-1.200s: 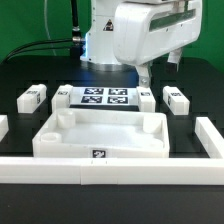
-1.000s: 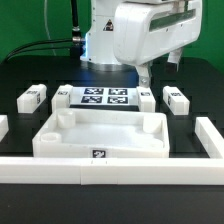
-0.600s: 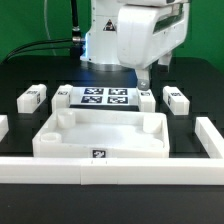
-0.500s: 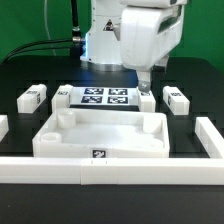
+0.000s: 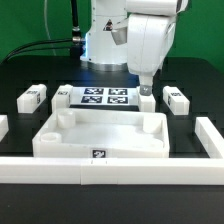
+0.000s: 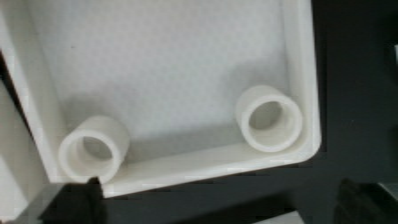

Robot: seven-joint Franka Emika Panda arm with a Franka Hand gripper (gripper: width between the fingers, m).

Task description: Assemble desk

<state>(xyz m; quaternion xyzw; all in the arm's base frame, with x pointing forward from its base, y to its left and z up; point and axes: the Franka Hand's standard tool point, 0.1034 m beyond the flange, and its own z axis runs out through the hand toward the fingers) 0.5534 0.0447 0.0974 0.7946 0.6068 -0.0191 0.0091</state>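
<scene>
The white desk top [image 5: 100, 135] lies on the black table with its rim up and round corner sockets [image 5: 66, 117] showing. Four white legs with tags lie behind it: two at the exterior view's left [image 5: 33, 97] [image 5: 62, 96] and two at its right [image 5: 147, 98] [image 5: 177, 99]. My gripper [image 5: 145, 87] hangs just above the inner right leg, apart from it. In the wrist view the gripper [image 6: 222, 205] is open and empty, with dark fingertips [image 6: 75, 200] wide apart. That view shows the desk top [image 6: 160, 70] and two of its sockets [image 6: 270, 118] [image 6: 93, 150].
The marker board [image 5: 105, 97] lies flat between the two pairs of legs. A long low white border wall [image 5: 110, 170] runs along the front and turns back at both ends [image 5: 207, 135]. The arm's base [image 5: 100, 45] stands behind the marker board.
The hand has turned about its vertical axis, so it now looks narrow instead of wide, and has come down a little toward the inner right leg. The parts have not moved.
</scene>
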